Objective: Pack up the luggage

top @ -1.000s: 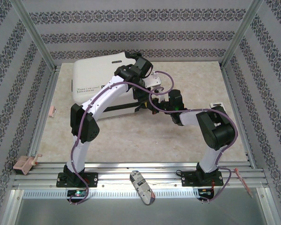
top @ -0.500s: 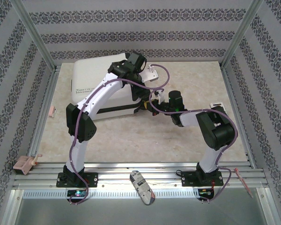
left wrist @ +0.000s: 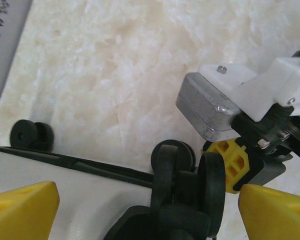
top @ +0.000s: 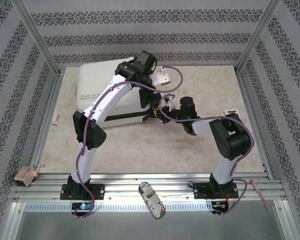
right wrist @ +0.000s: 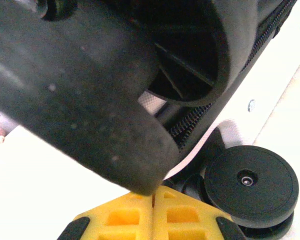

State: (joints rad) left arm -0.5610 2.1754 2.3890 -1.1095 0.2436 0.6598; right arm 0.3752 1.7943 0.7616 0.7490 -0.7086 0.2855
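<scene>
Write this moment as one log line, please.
luggage: flat on table | left jaws: open, over wheels | right jaws: shut, beside wheel

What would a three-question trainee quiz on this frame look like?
1. True or false: the left gripper is shut.
2. Where is the shut right gripper? A) beside a black wheel of the luggage; B) raised high above it; C) resting on its top shell.
3. What colour is the luggage's shell?
Key: 1 false, its jaws stand wide open; 2 A; 3 white.
</scene>
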